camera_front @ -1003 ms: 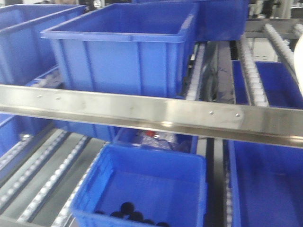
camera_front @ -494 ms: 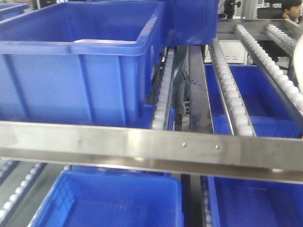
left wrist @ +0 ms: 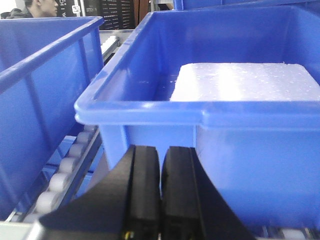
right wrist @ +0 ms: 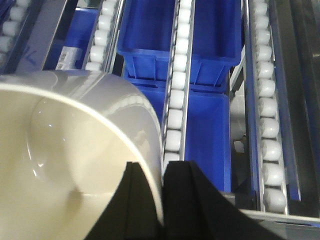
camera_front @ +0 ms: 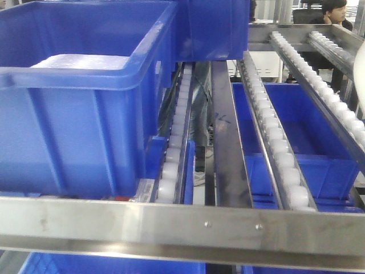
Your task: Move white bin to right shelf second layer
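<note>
The white bin [right wrist: 60,150] fills the lower left of the right wrist view, tilted with its glossy cream inside facing the camera. My right gripper [right wrist: 161,166] is shut on its rim, one finger inside and one outside. The bin hangs above a sloped level of white roller tracks [right wrist: 176,100] between steel rails. The same tracks show in the front view [camera_front: 272,137]. My left gripper [left wrist: 161,149] is shut and empty, just in front of the wall of a blue crate [left wrist: 250,165].
The large blue crate [camera_front: 74,131] holding a white foam block [left wrist: 240,82] stands on the rollers at left. A second blue crate [left wrist: 35,100] is beside it. More blue crates [right wrist: 165,35] lie below the tracks. A steel front rail [camera_front: 182,228] crosses the view. A person [camera_front: 333,11] sits behind.
The front view has risen and moved closer to the rack. The steel rail has dropped lower in the picture, the blue crate looms larger, and the lower crates have mostly gone out of view.
</note>
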### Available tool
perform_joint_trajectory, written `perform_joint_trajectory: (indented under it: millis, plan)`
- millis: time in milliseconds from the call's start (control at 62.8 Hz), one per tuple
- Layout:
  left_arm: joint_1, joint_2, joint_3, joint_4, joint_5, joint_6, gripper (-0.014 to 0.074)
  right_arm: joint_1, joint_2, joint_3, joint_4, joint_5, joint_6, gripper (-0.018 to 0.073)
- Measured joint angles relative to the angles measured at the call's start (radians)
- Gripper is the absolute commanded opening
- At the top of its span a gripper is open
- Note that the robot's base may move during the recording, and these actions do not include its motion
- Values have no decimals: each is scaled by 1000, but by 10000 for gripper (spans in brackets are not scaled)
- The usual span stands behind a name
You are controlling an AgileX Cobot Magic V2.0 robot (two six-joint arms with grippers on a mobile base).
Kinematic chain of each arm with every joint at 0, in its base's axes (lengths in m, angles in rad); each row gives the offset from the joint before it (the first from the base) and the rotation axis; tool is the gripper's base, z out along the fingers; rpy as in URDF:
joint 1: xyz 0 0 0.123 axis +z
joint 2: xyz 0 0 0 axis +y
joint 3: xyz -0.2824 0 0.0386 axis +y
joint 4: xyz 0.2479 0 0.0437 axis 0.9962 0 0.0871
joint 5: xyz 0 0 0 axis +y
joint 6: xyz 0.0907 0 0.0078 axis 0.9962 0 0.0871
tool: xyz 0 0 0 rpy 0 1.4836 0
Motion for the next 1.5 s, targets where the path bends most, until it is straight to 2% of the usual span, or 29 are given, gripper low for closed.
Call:
perform_joint_trajectory:
  millis: [1497]
  plan:
    - [0, 0, 0, 0, 0, 0, 85, 0, 0, 0, 0, 0, 0, 55]
